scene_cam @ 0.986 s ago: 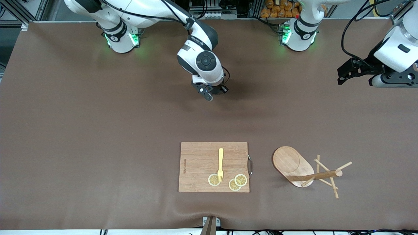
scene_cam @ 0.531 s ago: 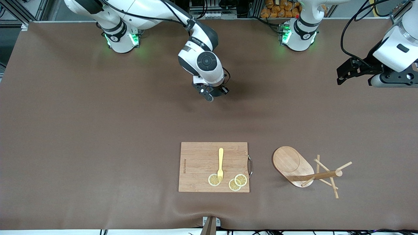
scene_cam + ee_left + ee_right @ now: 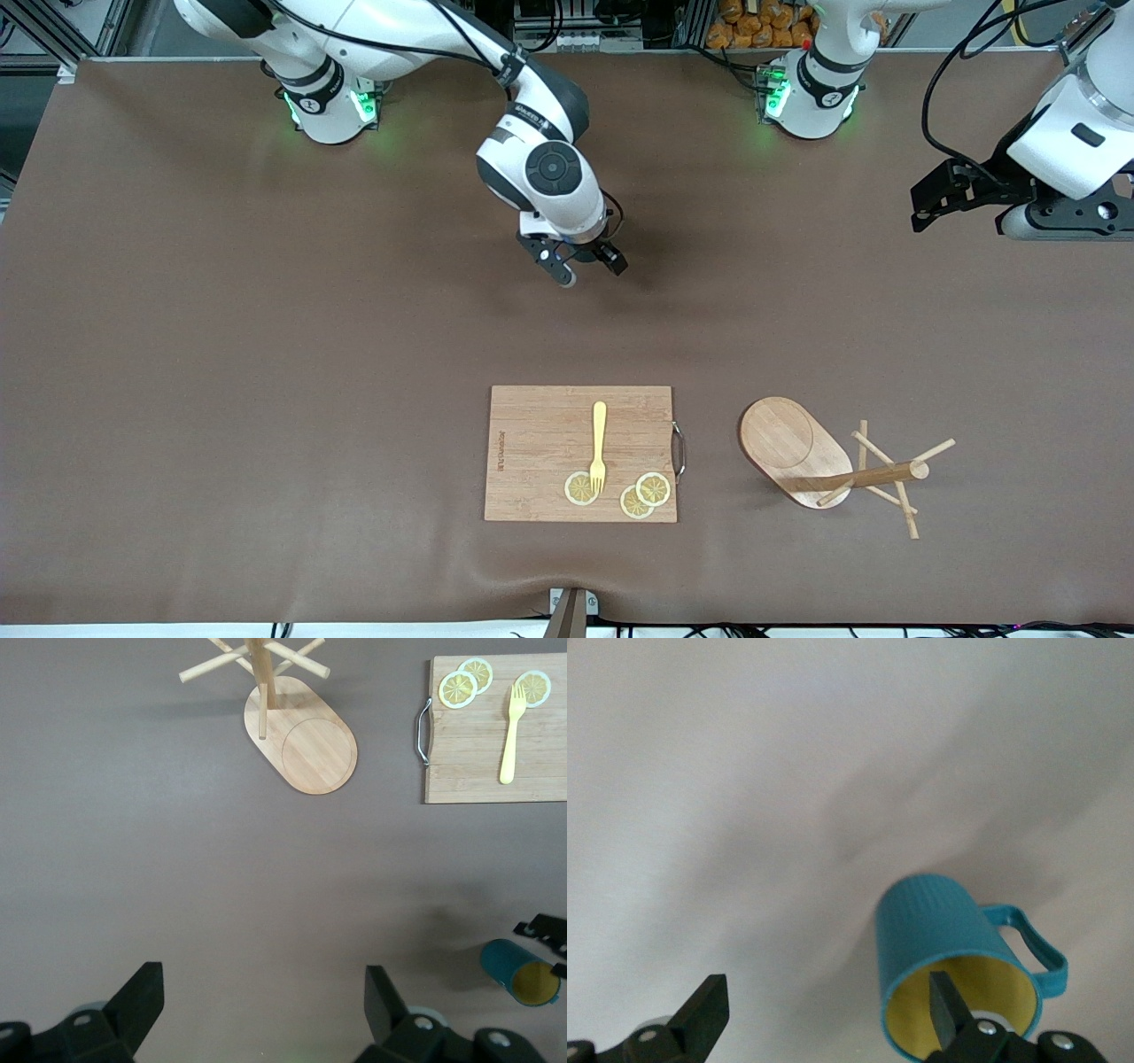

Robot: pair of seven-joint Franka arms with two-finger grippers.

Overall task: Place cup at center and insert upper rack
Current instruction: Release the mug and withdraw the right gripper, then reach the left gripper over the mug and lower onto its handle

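Observation:
The cup (image 3: 943, 948), teal with a yellowish inside and a side handle, stands mouth up on the table; it also shows in the left wrist view (image 3: 523, 970). In the front view it is hidden under the right hand. My right gripper (image 3: 586, 266) (image 3: 828, 1014) is open, with one fingertip (image 3: 946, 1003) over the cup's mouth and the other outside, so the jaws straddle the cup's wall. The upper rack (image 3: 824, 461) (image 3: 297, 735) stands beside the cutting board, toward the left arm's end. My left gripper (image 3: 926, 208) (image 3: 263, 1010) is open and empty, up over the left arm's end of the table.
A wooden cutting board (image 3: 540, 452) (image 3: 469, 762) lies near the front edge. It carries a yellow fork (image 3: 599, 443) and three lemon slices (image 3: 638, 494). Bare brown table lies between the board and the cup.
My right gripper has turned a little and shifted slightly toward the front camera over the cup. My left arm has stayed in place. Board and rack have not moved.

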